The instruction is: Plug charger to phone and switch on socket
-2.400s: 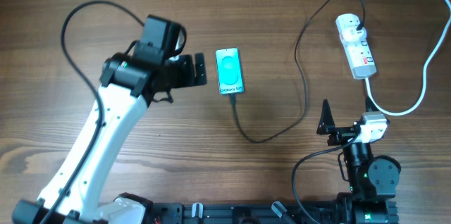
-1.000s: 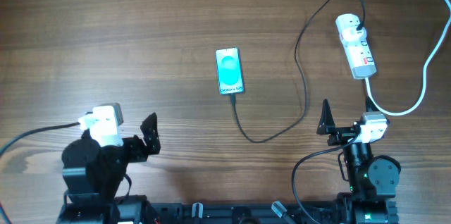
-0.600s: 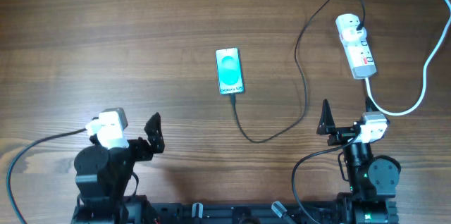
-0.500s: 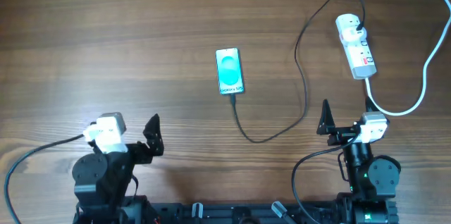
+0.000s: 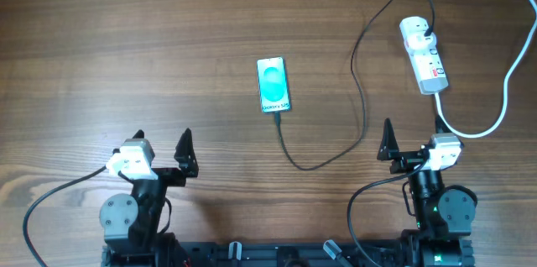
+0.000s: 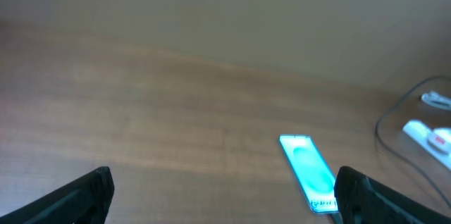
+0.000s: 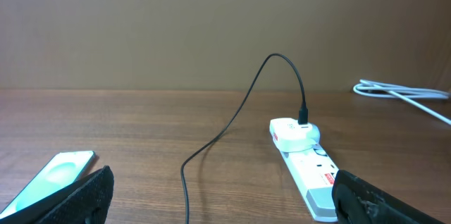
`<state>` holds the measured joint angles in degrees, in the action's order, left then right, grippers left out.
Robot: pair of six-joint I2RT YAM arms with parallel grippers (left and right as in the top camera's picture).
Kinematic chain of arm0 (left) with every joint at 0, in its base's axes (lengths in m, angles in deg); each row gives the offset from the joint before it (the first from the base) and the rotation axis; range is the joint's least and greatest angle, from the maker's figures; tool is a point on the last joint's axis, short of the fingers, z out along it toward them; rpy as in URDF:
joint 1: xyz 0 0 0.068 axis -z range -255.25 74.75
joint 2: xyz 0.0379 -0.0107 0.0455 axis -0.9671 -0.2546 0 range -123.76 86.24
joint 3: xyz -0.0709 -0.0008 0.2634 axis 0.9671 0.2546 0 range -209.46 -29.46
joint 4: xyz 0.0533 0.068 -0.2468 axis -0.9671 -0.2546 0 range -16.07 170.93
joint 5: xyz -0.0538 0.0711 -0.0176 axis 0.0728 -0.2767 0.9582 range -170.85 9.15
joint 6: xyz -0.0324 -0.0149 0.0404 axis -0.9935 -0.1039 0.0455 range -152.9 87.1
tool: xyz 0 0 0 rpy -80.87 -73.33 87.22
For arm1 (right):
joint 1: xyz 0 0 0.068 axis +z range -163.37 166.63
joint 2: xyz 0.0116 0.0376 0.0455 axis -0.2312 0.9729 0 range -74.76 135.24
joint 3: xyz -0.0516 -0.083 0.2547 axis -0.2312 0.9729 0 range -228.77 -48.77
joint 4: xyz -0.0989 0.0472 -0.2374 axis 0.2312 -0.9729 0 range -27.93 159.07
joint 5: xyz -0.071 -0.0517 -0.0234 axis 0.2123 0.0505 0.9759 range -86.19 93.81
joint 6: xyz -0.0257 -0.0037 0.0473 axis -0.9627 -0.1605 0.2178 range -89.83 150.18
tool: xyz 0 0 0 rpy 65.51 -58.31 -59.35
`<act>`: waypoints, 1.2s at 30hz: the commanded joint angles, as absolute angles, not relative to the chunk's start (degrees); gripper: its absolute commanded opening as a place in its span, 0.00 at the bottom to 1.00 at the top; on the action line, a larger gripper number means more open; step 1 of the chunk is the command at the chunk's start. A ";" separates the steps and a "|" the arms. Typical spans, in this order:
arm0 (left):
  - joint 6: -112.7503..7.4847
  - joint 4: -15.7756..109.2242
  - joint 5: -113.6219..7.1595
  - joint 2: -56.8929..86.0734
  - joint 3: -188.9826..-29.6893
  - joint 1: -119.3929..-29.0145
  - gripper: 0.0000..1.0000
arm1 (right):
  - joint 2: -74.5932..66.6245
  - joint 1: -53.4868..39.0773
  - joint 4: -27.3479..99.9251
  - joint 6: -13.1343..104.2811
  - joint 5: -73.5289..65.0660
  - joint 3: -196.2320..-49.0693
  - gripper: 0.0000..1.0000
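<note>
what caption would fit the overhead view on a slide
Left gripper and right gripper sit open near the table edge while the charger runs from the socket to the lit phone

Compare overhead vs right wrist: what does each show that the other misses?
Overhead only: the left arm's fingers, and the black cable running all the way to the phone's bottom edge. Right wrist only: the plain wall behind the table, and a low side-on look at the cable dropping into the power strip's far end. Both: phone, cable, power strip, white cord, and the right arm's fingers, spread wide.
</note>
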<state>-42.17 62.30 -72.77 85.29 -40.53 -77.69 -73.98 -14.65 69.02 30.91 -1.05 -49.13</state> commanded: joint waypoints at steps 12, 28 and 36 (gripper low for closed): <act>-42.11 90.45 -71.70 86.05 -29.78 -78.17 1.00 | -74.55 -14.34 69.13 30.27 -0.48 -49.09 1.00; -29.13 76.57 -74.72 86.05 -29.78 -78.15 1.00 | -74.55 -14.34 69.13 30.23 -0.48 -49.09 1.00; -32.03 76.79 -84.38 86.05 -29.78 -78.11 1.00 | -74.55 -14.34 69.13 30.23 -0.48 -49.09 1.00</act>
<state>-31.77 76.99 -81.01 85.46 -30.04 -77.69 -73.98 -14.65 69.02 30.91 -1.05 -49.13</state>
